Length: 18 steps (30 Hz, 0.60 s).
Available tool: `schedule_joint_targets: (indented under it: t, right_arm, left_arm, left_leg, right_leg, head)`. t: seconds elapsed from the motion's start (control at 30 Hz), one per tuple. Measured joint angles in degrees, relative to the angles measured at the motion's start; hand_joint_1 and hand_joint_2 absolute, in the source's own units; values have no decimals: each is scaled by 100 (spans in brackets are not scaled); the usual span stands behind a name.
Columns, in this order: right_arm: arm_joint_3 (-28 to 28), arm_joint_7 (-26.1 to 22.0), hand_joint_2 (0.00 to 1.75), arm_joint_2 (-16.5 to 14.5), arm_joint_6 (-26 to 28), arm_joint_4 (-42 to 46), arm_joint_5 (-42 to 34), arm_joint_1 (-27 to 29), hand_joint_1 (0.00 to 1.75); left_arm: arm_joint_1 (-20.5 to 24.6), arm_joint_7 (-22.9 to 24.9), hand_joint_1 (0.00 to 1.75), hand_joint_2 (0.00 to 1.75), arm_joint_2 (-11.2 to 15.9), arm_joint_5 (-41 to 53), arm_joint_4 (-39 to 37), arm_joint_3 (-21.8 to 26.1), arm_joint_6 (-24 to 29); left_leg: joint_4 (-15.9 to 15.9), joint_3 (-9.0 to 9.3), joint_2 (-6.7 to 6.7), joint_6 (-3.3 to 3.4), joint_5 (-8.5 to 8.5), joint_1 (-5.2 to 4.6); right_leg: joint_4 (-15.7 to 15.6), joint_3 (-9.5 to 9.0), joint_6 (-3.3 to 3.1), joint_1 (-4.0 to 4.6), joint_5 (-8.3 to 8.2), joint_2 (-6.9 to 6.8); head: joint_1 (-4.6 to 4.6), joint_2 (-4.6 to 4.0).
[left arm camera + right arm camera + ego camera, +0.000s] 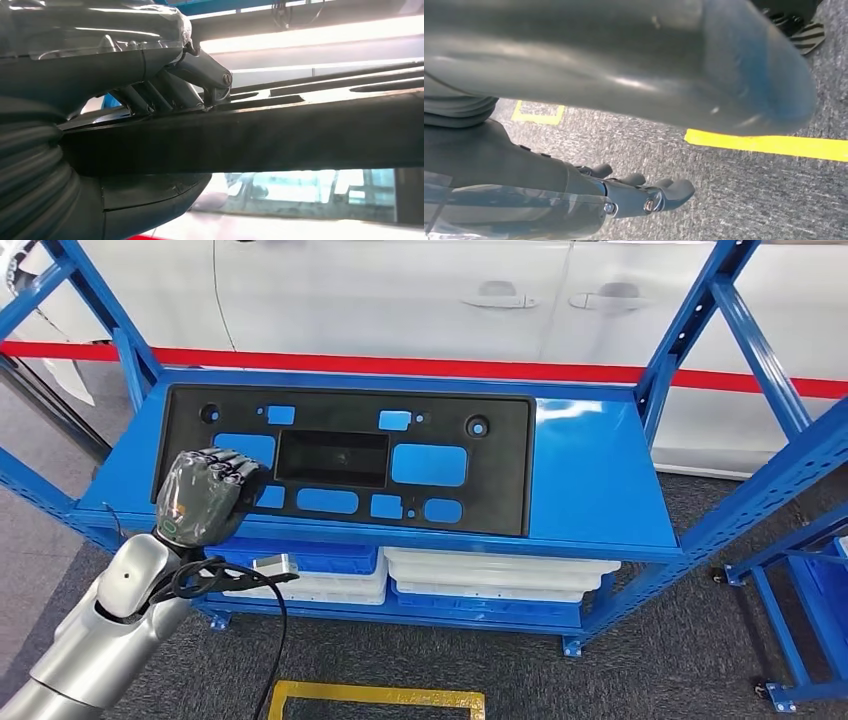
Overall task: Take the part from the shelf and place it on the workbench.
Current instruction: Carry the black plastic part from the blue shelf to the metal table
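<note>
**Left hand takes hold of the part's near corner**

The part (345,461), a long black plastic panel full of cut-outs, lies flat on the blue shelf (590,480), stretching away from the left hand (205,495) across most of the deck. The hand sits right on its near-left corner. And look at the left wrist view: fingers (167,92) lie over the panel's upper face while the thick thumb (150,197) tucks underneath the edge, so the panel edge (280,132) is pinched between them. That reads as the grasp itself, with the lift not yet begun, since the panel lies flat in the head view.

How to do this well? It's a long piece held at one end, so the far end will likely sag and drag. A firm squeeze first, then a slow, level lift that clears the shelf lip before any swing toward the body would suit. Watch the blue uprights on both sides of the shelf: the far end could clip one if the panel pivots.

Pose now: the left arm comes up from below, wrist bent forward, the back of the hand facing the head camera. The right hand (639,195) hangs down beside the body over grey carpet (744,195) with a yellow floor line (769,144) beyond it, fingers loosely apart, holding nothing.
</note>
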<state>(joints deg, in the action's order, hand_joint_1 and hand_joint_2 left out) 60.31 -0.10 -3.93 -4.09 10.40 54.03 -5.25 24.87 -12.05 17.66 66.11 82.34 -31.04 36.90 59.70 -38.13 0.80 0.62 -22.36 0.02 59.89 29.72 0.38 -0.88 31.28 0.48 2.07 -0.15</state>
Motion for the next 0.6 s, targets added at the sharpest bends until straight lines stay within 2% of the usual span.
schedule_joint_targets:
  t: [0.07, 0.1, 0.13, 0.17, 0.2, 0.23, 0.27, 0.3, 0.33, 0.37, 0.4, 0.43, 0.47, 0.5, 0.53, 0.57, 0.6]
  right_arm:
    - [3, 1, 0, -3, -1, -1, 0, 11, 0]
    - [4, 1, 0, -5, -1, -2, -1, 12, 0]
    - [5, 1, 0, -7, -1, -3, -3, 13, 0]
    - [7, -1, 0, -8, -1, -4, -10, 15, 0]
    - [11, -3, 0, -8, 1, -4, -27, 18, 0]
    - [19, -7, 0, -7, 2, -4, -50, 25, 0]
    - [30, -10, 0, -7, 3, -4, -76, 34, 0]
    - [44, -13, 0, -7, 4, -4, -103, 42, 0]
    - [57, -14, 0, -8, 4, -4, -127, 49, 0]
    - [73, -14, 0, -10, 4, -4, -150, 55, 0]
    - [90, -14, 0, -14, 4, -4, -173, 59, 0]
    - [108, -14, 0, -21, 4, -4, -191, 61, 0]
    - [129, -14, 0, -28, 3, -4, -206, 66, 0]
    - [148, -15, 0, -34, 3, -4, -221, 70, 0]
    - [165, -17, 0, -39, 2, -4, -234, 77, 0]
    - [180, -20, 0, -40, 2, -4, -247, 87, 0]
    - [192, -24, 0, -41, 2, -4, -258, 93, 0]
  left_arm:
    - [-19, -1, 175, 175, 8, -8, 2, 4, 22]
    - [-33, -3, 175, 175, 17, -14, 2, 5, 26]
    - [-46, -6, 175, 175, 26, -23, 3, 7, 26]
    - [-62, -10, 175, 175, 36, -37, 8, 13, 26]
    - [-87, -16, 175, 175, 43, -57, 22, 25, 26]
    - [-121, -24, 175, 175, 45, -76, 45, 40, 25]
    - [-164, -30, 175, 175, 46, -92, 76, 56, 23]
    - [-210, -37, 175, 175, 46, -101, 115, 68, 20]
    - [-248, -41, 175, 175, 46, -104, 158, 74, 13]
    - [-277, -42, 175, 175, 46, -104, 204, 78, 4]
    - [-297, -41, 175, 175, 46, -106, 258, 85, -9]
    - [-310, -40, 175, 175, 46, -109, 316, 95, -22]
    - [-321, -39, 175, 175, 46, -116, 376, 109, -36]
    - [-332, -38, 175, 175, 46, -130, 433, 126, -50]
    - [-347, -39, 175, 175, 50, -148, 478, 144, -64]
    - [-366, -41, 175, 175, 53, -165, 515, 164, -77]
    - [-380, -44, 175, 175, 56, -179, 542, 178, -88]
  left_leg:
    - [3, -25, -6, -73, 56, 13]
    - [51, -57, -14, -106, -25, 23]
    - [183, -104, -22, -136, -209, 35]
    - [417, -166, -28, -164, -488, 49]
    - [740, -229, -31, -189, -793, 56]
    - [1088, -274, -30, -208, -1021, 64]
    - [1375, -283, -30, -222, -1122, 68]
    - [1528, -229, -30, -227, -1078, 70]
    - [1490, -89, -30, -221, -925, 70]
    - [1275, 137, -33, -204, -759, 69]
    - [907, 439, -38, -175, -685, 65]
    - [470, 753, -44, -142, -699, 53]
    - [117, 987, -50, -111, -770, 37]
    - [-126, 1123, -54, -82, -840, 17]
    - [-238, 1154, -55, -56, -846, -1]
    - [-276, 1123, -48, -16, -794, 10]
    - [-308, 1088, -34, 28, -721, 20]
  right_leg:
    - [-56, 33, -101, 6, -54, -6]
    - [-61, 72, -153, -1, -110, -16]
    - [-72, 124, -202, -10, -171, -28]
    - [-77, 184, -238, -16, -234, -39]
    - [-75, 259, -258, -12, -296, -42]
    - [-70, 339, -267, -8, -358, -44]
    - [-62, 425, -265, -4, -420, -45]
    - [-51, 516, -260, -2, -481, -45]
    - [-37, 607, -250, -2, -539, -44]
    - [-22, 691, -237, -1, -594, -43]
    - [-8, 761, -216, 3, -646, -42]
    - [3, 811, -191, 9, -692, -41]
    - [-1, 838, -159, 11, -748, -42]
    - [-19, 850, -122, 8, -806, -43]
    - [-46, 855, -84, 3, -872, -44]
    - [-76, 865, -42, 1, -929, -40]
    - [-74, 889, -9, 5, -908, -33]
  head:
    - [-1, 0]
    - [-1, 0]
    - [-1, 0]
    - [0, 0]
    - [1, 0]
    - [1, 0]
    - [1, 0]
    - [1, 0]
    - [1, 0]
    - [1, 0]
    - [1, 0]
    - [0, 0]
    - [0, 0]
    - [0, 0]
    - [0, 0]
    - [0, 0]
    - [-1, 0]
